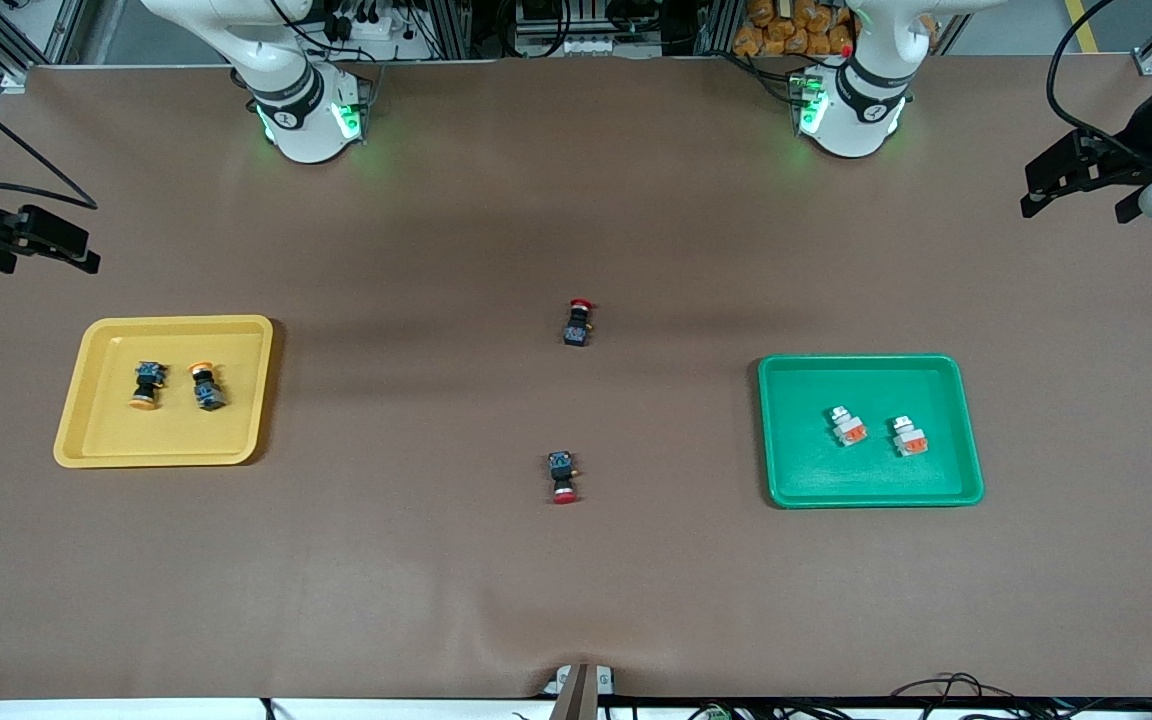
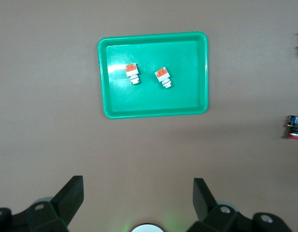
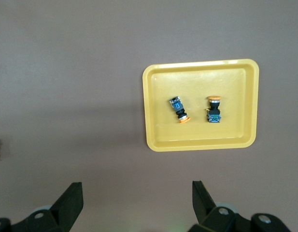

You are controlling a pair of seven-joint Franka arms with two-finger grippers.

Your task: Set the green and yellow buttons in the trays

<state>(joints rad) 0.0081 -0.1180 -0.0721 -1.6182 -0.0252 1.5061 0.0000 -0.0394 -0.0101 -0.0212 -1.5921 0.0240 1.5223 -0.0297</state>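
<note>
Red-capped buttons (image 1: 578, 322) (image 1: 563, 477) lie between the trays (image 1: 164, 455) (image 1: 871, 497); both grippers' (image 2: 138, 200) (image 3: 137, 200) jaws gape empty.

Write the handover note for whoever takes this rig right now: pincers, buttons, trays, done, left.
Left pincer: open, empty, up over bare table at the left arm's end; arm waiting.
Right pincer: open, empty, up over bare table at the right arm's end; arm waiting.
Yellow tray: holds both orange-capped buttons, lying side by side, apart.
Green tray: holds both whitish buttons, apart.
Done: all four buttons sit in trays.
Left: nothing apparent. Two red-capped buttons lie mid-table between the trays; they are not part of the job.
</note>
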